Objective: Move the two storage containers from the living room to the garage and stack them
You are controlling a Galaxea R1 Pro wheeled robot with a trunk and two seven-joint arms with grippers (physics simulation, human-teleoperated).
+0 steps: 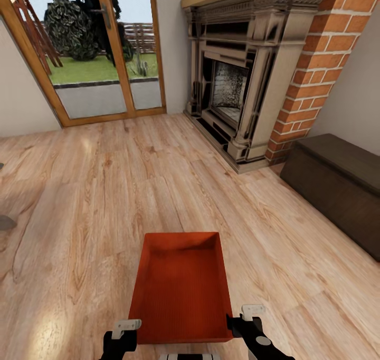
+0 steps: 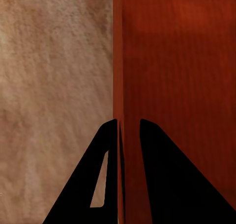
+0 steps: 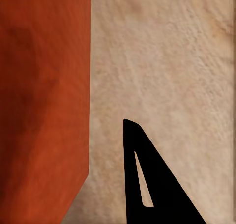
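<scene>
While the left pincer clamps narrow on the bin's wall above the living room's wood floor, the right pincer's grip can't be told, so the bin may tilt and slip.

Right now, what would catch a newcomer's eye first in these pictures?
The orange-red open-top rectangular bin, low in the head view between the left gripper and right gripper, above light wood-plank floor. Next, the red-brick fireplace at upper right, and glass doors at upper left.
</scene>
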